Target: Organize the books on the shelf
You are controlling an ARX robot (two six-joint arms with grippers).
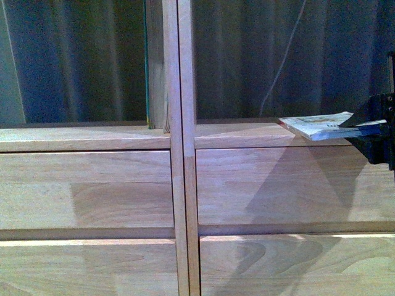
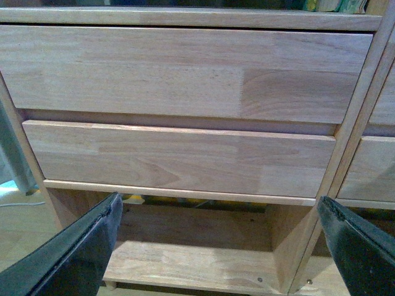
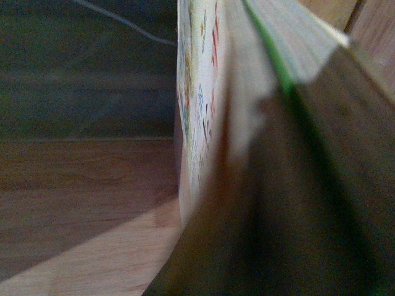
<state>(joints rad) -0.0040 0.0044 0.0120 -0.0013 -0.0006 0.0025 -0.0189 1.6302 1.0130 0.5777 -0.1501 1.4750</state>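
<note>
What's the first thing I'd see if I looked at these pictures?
A thin pale book, held flat by the right tool at the front view's right edge, pokes over the light wooden shelf. The left tool hangs wide open, low in front of it.

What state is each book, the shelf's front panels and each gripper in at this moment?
held book, lying flat, gripped at one end, level with the right column's open ledge; contact with the ledge cannot be told.
teal-edged book, upright in the left column against the centre divider.
shelf front panels, all closed.
right gripper, shut on the held book.
left gripper, open and empty, facing the lower panels.
</note>
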